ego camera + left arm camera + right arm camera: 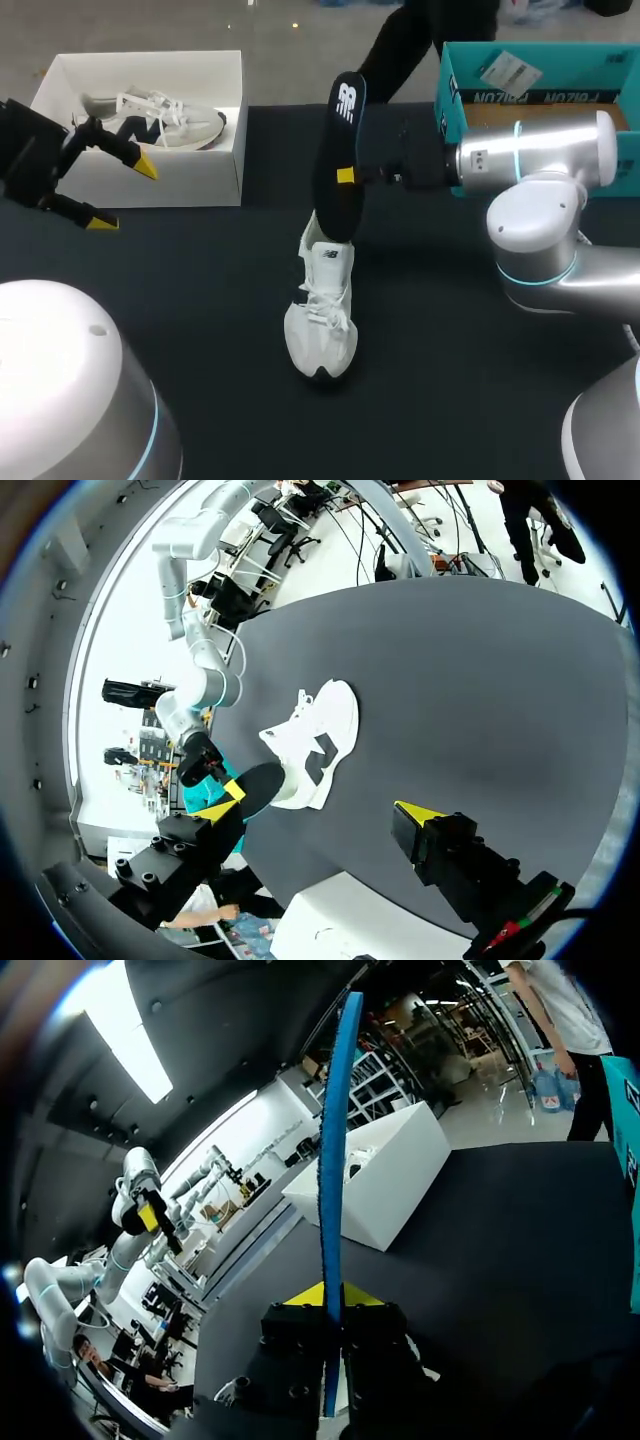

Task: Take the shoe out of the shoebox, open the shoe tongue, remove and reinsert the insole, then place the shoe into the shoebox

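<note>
At the left edge of the frame the left tool hangs spread and empty, just in front of the white shoebox in the upper left. In the middle the shoe rests on the dark desk, toe toward the lower edge, with the insole nearly upright over its heel, pinched by the right tool reaching in from the right. To reinsert it well, I judge the insole's lower end should tip into the collar and slide toward the toe, kept flat — the free left tool could steady the shoe against skidding.
</note>
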Controlling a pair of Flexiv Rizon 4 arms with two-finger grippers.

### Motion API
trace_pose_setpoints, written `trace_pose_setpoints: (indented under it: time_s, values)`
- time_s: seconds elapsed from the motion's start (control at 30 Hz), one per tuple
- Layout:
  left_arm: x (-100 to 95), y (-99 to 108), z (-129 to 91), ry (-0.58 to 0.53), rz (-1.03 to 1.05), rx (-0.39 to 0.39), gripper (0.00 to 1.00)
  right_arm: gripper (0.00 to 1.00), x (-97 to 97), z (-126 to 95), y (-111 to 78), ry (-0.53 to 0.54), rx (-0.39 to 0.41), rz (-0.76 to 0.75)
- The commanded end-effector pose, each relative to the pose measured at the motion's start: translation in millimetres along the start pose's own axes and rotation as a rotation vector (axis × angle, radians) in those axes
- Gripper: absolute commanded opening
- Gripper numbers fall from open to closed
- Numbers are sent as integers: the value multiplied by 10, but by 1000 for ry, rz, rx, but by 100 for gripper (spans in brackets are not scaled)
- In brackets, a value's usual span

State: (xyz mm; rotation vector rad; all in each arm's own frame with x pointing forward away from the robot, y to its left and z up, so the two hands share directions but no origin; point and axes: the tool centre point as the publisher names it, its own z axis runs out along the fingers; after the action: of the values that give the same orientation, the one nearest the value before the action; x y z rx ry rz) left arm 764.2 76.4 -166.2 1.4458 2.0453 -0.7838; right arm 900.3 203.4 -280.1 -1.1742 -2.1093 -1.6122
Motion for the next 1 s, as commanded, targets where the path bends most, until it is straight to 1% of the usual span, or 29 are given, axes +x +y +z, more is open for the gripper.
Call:
trace_pose_setpoints:
  time_s: [0.03,0.13,0.27,0.33,0.43,0.5,0.57,0.67,0.73,0.77,1.0]
  values:
    - [1,-7,-1,4,-1,-2,100,0,46,-56,-133,-4,-4,9]
    - [1,-7,-1,4,-1,-2,100,0,57,-56,-162,-2,-1,14]
    - [1,-7,-1,4,-1,-2,100,0,67,-50,-154,2,2,14]
    - [1,-7,-1,4,-1,-2,100,0,71,-40,-114,5,-3,7]
    - [1,-7,-1,4,-1,-2,100,0,67,-3,-1,17,-22,-20]
    - [1,-7,-1,4,-1,-2,100,0,82,44,98,40,-38,-36]
    - [1,-7,-1,4,-1,-2,100,0,112,102,184,103,-64,-53]
    - [1,-7,-1,4,-1,-2,100,0,148,179,247,195,-90,-38]
    - [1,-7,-1,4,-1,-2,100,0,169,187,261,195,-71,-45]
    - [1,-7,-1,4,-1,-2,100,0,197,172,274,170,-47,-41]
    - [1,-7,-1,4,-1,-2,100,0,197,172,274,170,-47,-41]
